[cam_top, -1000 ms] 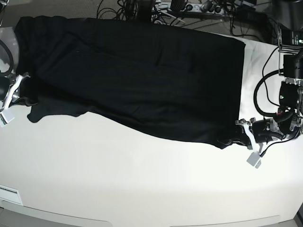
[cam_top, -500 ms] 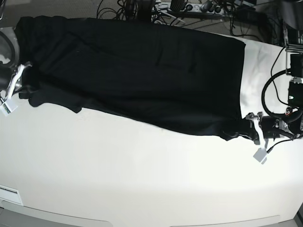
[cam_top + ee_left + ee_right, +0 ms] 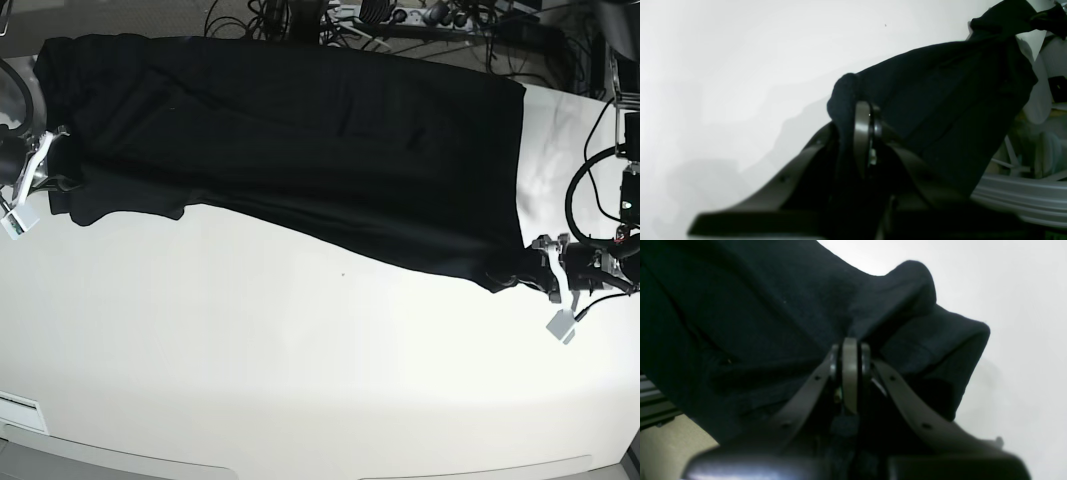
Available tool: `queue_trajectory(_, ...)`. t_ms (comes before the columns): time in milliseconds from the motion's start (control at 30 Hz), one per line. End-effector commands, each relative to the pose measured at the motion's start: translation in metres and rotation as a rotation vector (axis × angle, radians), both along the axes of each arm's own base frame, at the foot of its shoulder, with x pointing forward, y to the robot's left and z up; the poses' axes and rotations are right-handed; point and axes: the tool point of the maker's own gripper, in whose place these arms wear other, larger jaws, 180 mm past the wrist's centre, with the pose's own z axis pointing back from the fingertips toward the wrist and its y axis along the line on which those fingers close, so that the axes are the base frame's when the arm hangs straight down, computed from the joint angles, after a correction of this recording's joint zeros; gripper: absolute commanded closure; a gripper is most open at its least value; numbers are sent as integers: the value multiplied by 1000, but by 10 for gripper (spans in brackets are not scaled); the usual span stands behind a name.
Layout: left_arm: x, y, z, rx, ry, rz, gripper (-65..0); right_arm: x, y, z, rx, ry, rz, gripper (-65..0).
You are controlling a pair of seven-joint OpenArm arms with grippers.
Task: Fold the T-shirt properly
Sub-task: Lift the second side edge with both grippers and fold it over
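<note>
Now the black T-shirt (image 3: pixel 300 150) lies stretched across the upper half of the white table (image 3: pixel 300 380) — the left hand (image 3: pixel 535 275) and the right hand (image 3: pixel 50 165) each clenched on one edge.

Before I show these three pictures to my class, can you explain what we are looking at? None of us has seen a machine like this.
It is a robot with two arms working at a white table. One picture looks down from above; the other two come from cameras on each wrist, so they look along the grippers. A large black T-shirt lies stretched across the far part of the table. The right gripper, on the overhead picture's left, is shut on one end of the cloth. The left gripper, on its right, is shut on the other end. Cables lie behind the table.
</note>
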Motion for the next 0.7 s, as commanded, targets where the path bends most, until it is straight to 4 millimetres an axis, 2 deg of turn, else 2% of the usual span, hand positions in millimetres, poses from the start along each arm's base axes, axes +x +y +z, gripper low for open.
queue_trajectory(0,6,7,19,6,-48,-5,0,9,0,18,-7,-57,21,0)
queue_trajectory(233,-2,5,12,25,-23,-27,0,9,15,32,-39,-94,90,0)
queue_trajectory(433,-24,-11,6,61,-21,-118,0,3,16,29,-57,-69,106,0)
queue_trajectory(567,-36,-15,12,99,-49,-172,0,-9,30,31,23,-15,155,0)
queue_trajectory(667,-37,-9,20,133,-69,-181,0,-11,44,40,107,-25,181,0)
